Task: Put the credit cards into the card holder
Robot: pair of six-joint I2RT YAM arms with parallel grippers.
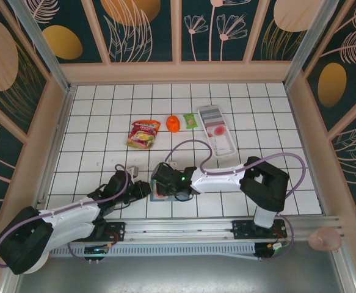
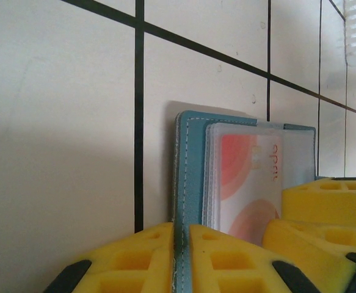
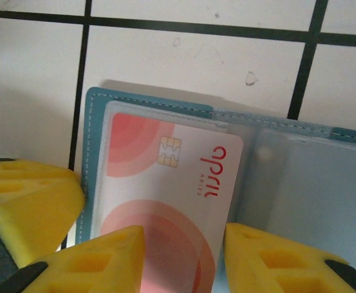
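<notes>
The card holder (image 2: 193, 171), a teal-blue wallet, lies open on the white tiles near the front of the table (image 1: 158, 196). My left gripper (image 2: 182, 229) is shut on the edge of its stitched cover; from above it (image 1: 145, 190) sits just left of the wallet. A whitish credit card (image 3: 171, 183) with pink circles, a chip and red lettering lies over the holder's (image 3: 95, 122) left clear pocket. My right gripper (image 3: 184, 235) is part open over the card, one yellow finger on each side. From above, this gripper (image 1: 163, 189) covers the wallet.
Farther back stand a long white tray (image 1: 217, 128), a red-and-yellow snack packet (image 1: 143, 133), an orange object (image 1: 173, 124) and a small green packet (image 1: 192, 121). A small pale thing (image 1: 135, 171) lies beside the left arm, too small to identify. Dark green patterned walls in pale wooden frames stand around the tiled floor.
</notes>
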